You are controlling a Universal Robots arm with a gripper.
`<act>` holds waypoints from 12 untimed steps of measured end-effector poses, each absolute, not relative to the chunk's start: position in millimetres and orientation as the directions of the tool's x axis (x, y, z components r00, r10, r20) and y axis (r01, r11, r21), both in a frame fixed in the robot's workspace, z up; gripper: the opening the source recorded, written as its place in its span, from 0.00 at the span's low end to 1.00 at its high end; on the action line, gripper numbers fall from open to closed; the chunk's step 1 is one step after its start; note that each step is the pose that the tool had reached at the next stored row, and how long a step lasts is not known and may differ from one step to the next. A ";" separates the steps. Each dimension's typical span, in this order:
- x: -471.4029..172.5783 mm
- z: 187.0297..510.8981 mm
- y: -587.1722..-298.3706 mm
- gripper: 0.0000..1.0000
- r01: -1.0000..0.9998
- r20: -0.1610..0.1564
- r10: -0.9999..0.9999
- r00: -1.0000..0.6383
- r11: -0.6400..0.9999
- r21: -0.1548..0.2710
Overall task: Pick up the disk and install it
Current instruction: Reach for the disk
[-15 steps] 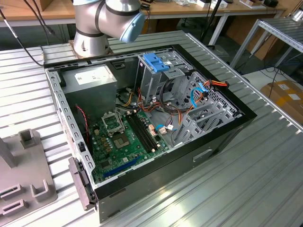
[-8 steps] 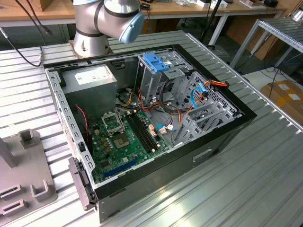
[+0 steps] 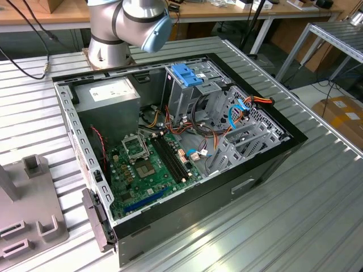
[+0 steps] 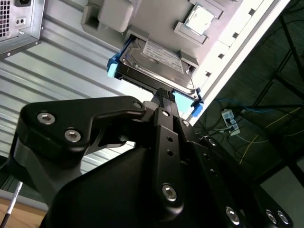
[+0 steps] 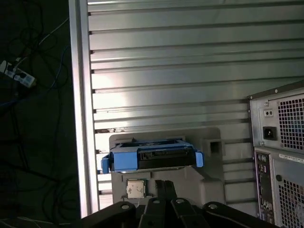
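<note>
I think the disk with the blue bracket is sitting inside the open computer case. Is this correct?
Not quite. The disk with the blue bracket is sitting in the grey holder on the ribbed metal table, outside the computer case. The first wrist view shows this.

This is a robotics lab or test workshop. In the exterior view a robot arm [image 3: 113, 34] stands on a ribbed aluminium table [image 3: 295, 226], at eleven o'clock from an open computer case [image 3: 227, 192]. Wooden workbenches [image 3: 34, 14] run along the back, and a cardboard box [image 3: 340, 113] sits at three o'clock. In the second wrist view a power strip [image 4: 229, 118] lies among loose cables on the floor.
</note>
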State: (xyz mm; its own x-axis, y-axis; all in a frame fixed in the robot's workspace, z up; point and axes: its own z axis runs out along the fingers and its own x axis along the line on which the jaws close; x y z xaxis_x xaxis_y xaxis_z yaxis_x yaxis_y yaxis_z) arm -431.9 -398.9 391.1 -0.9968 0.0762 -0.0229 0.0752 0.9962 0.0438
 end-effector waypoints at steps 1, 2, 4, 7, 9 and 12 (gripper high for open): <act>-435.9 391.0 -398.9 0.11 0.075 -0.023 0.076 -0.997 0.996 0.044; -439.0 391.1 -398.9 0.11 0.075 -0.023 0.076 -0.997 0.996 0.044; -445.0 391.0 -398.9 0.11 0.075 -0.023 0.076 -0.997 0.996 0.044; -452.6 391.0 -399.0 0.11 0.075 -0.023 0.076 -0.997 0.996 0.044; -455.3 391.0 -399.0 0.11 0.075 -0.023 0.076 -0.997 0.996 0.044; -455.4 390.9 -398.9 0.11 0.075 -0.023 0.076 -0.997 0.996 0.040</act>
State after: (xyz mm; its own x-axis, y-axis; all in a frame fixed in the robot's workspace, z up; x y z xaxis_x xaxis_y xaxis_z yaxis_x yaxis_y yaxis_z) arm -455.4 -398.9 390.9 -0.9968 0.0761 -0.0233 0.0751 0.9964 0.0400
